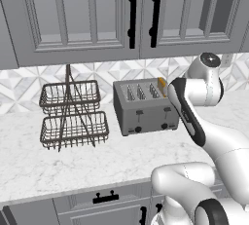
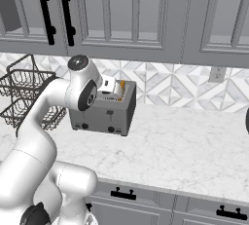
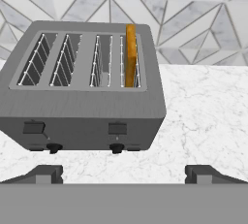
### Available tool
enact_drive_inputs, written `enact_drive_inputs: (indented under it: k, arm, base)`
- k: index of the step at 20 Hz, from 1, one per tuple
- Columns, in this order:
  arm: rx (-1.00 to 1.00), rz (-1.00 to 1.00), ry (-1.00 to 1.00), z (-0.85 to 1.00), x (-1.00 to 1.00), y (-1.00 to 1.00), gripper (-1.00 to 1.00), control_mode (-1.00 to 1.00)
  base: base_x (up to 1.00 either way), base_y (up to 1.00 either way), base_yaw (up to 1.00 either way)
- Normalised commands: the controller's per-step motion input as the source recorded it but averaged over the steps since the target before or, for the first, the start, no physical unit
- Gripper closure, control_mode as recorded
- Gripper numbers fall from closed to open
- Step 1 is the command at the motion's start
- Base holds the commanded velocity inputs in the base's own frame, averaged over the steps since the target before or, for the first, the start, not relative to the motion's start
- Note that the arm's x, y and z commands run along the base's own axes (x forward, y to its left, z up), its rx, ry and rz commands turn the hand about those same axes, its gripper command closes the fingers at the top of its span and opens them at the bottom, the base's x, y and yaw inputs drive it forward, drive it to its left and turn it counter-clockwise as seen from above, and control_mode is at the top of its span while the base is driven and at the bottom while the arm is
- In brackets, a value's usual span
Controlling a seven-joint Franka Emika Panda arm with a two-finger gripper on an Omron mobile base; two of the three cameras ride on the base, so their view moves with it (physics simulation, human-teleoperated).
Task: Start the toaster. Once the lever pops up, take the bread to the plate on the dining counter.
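The toaster (image 3: 82, 87) sits on the marble counter (image 1: 73, 165) against the patterned backsplash (image 3: 193, 19), just right of the two-tier wire basket rack (image 1: 73, 114). You can see the bread (image 3: 130, 56) standing upright in the rightmost slot, its top edge poking above the rim. The lever (image 3: 117, 129) — the right-hand tab on the front face — sits high in its track, level with the left tab (image 3: 34, 128). Your hand (image 3: 124, 174) hovers in front of the toaster, fingers (image 3: 46, 173) spread wide apart, gripping nothing — its tips frame the lower front face.
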Motion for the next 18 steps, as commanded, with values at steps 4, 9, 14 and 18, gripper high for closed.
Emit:
enact_drive_inputs:
  k: [4,9,14,18]
  arm:
    - [0.00,0.00,0.00,0.00,0.00,0.00,-1.00,-1.00]
    - [0.00,0.00,0.00,0.00,0.00,0.00,-1.00,-1.00]
    - [0.00,0.00,0.00,0.00,0.00,0.00,-1.00,-1.00]
    - [0.00,0.00,-0.10,-0.09,0.12,-0.02,-1.00,-1.00]
  base:
    - [0.00,0.00,0.00]
    - [0.00,0.00,0.00]
    - [0.00,0.00,0.00]
    - [0.00,0.00,0.00]
